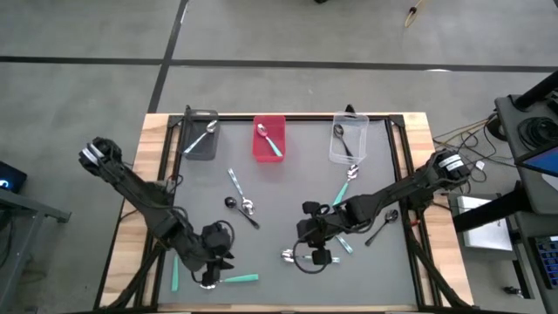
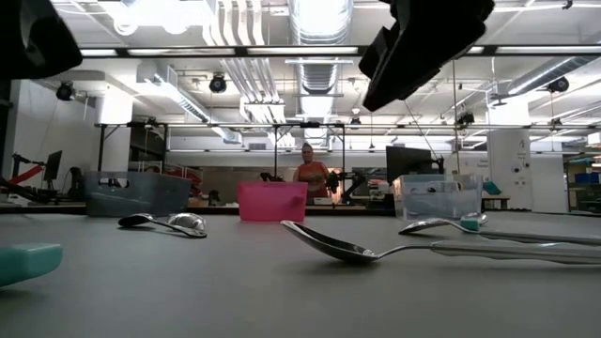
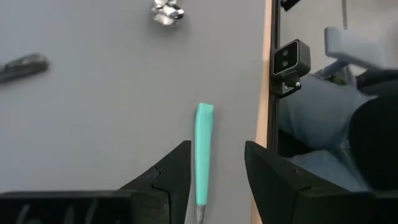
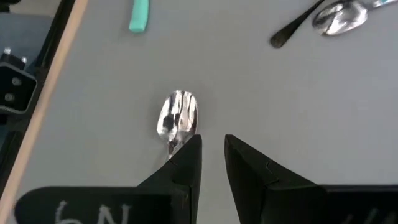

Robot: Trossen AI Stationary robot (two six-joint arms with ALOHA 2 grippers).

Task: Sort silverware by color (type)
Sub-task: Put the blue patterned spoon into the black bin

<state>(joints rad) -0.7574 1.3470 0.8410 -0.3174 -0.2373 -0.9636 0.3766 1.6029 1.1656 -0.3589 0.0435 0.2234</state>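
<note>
With our left gripper point(image 3: 216, 174) partly open around the teal-handled spoon point(image 3: 203, 149) by the table's front edge, closing off-center could skid it away, while our right gripper point(image 4: 212, 163), narrowly parted and empty, could nudge the silver spoon point(image 4: 178, 118).

Teal-handled spoon point(image 1: 235, 279) flat on desk near front edge, handle toward right. Second teal handle point(image 1: 173, 269) lies just left of it, roughly upright in high view. Silver spoon point(image 1: 292, 255) flat at front centre, bowl up. Black spoon point(image 1: 241, 210) and patterned spoon point(image 1: 237, 187) close together mid-desk. Black spoon point(image 1: 381, 224) at right. Teal-handled spoon point(image 1: 341, 191) angled right of centre. One spoon each in grey bin point(image 1: 201, 139), red bin point(image 1: 269, 139), clear bin point(image 1: 343, 140).
</note>
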